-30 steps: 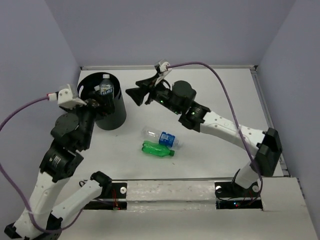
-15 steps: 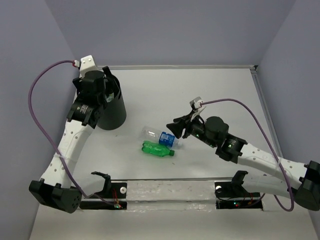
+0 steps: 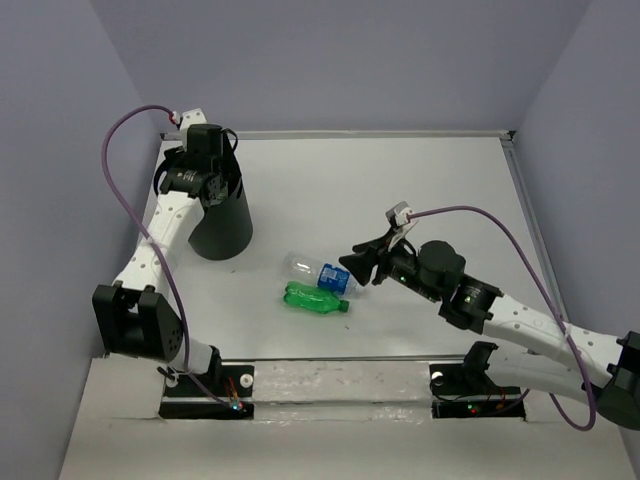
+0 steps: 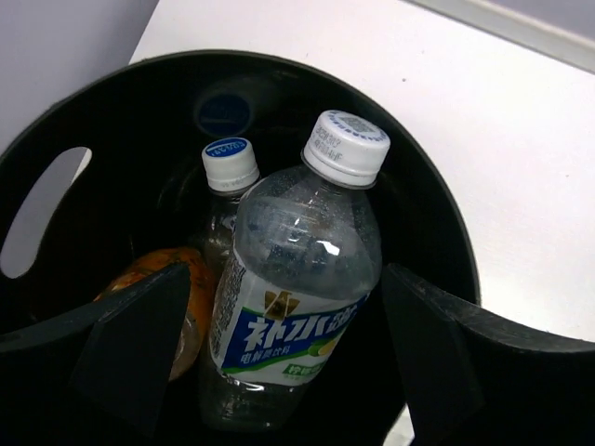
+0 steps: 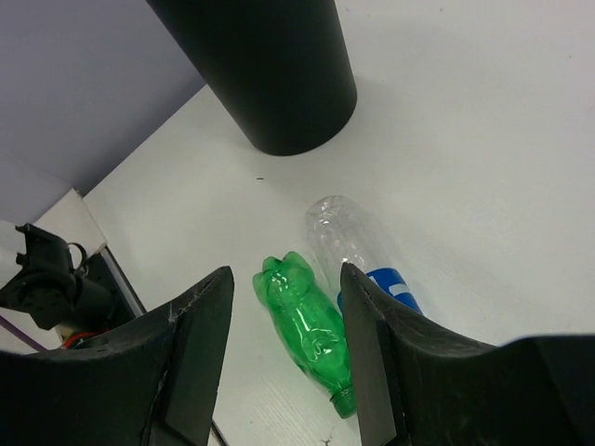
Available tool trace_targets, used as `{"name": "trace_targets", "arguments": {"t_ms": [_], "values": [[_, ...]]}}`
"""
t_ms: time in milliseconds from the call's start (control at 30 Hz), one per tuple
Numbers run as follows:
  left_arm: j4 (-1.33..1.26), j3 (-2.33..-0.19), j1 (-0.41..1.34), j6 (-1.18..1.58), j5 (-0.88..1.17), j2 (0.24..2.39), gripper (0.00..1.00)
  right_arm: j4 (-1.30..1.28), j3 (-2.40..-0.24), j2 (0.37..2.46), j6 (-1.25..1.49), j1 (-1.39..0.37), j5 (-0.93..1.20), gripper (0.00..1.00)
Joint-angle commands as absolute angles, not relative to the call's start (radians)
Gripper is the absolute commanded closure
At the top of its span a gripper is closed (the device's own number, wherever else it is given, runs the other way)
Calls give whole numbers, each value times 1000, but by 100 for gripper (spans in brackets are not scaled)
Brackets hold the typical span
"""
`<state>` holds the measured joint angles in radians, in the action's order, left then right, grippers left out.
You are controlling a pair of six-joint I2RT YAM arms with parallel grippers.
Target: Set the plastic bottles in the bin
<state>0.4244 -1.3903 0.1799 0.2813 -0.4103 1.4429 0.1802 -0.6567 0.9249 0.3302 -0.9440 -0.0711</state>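
The black bin [image 3: 222,225] stands at the left of the table. My left gripper [image 3: 205,165] hangs over its mouth, open. In the left wrist view the gripper [image 4: 286,274] looks down into the bin [image 4: 437,232], where a clear bottle with a white-blue label [image 4: 297,297], a second clear bottle [image 4: 228,181] and an orange bottle [image 4: 181,297] stand. A green bottle [image 3: 315,299] and a clear bottle with a blue label [image 3: 322,273] lie side by side mid-table. My right gripper [image 3: 355,268] is open just right of them, its jaws framing the green bottle [image 5: 311,334].
The clear blue-label bottle [image 5: 349,237] lies against the right finger's side in the right wrist view, with the bin's wall [image 5: 270,74] beyond it. A raised rim [image 3: 340,133] runs along the table's far edge. Purple cables loop above both arms.
My right gripper has swung from beside the bin down to the two bottles on the table. My left arm has stretched out, its gripper now straight over the bin's mouth.
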Motion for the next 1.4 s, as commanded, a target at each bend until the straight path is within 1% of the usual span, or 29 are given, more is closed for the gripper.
{"name": "trace_targets", "arguments": {"t_ms": [0,67,233,333,367,400,433,533,633,733,900,1100,1300,1333,1367], "values": [[414,-1445,158,255,-393,1463,7,199,-663,939,322,-948,-8,44],[405,-1445,153,253,-387,1479,7,199,-664,939,322,-948,31,44],[403,-1465,147,244,-377,1534,9,199,-664,928,321,-948,46,43],[379,-1457,146,247,-376,1537,21,199,-663,917,324,-948,49,43],[365,-1453,146,252,-376,1528,28,199,-661,913,322,-948,43,43],[357,-1448,146,253,-376,1522,31,198,-660,913,321,-948,43,43],[344,-1437,146,256,-376,1503,39,199,-660,913,322,-948,43,43],[312,-1408,146,262,-377,1444,53,199,-661,913,321,-948,43,43],[290,-1384,146,272,-380,1370,60,199,-663,923,322,-948,43,43],[247,-1353,146,278,-380,1298,61,202,-666,937,322,-948,40,43],[120,-1254,146,267,-400,1215,61,207,-672,968,322,-948,32,42],[-107,-1051,144,262,-442,1164,57,213,-670,979,319,-948,35,42],[-285,-957,146,278,-431,1147,53,230,-664,999,316,-948,34,42],[-294,-957,146,279,-428,1150,44,230,-666,1003,314,-948,34,41],[-301,-962,146,282,-417,1150,34,229,-667,1008,311,-948,34,37]]}}
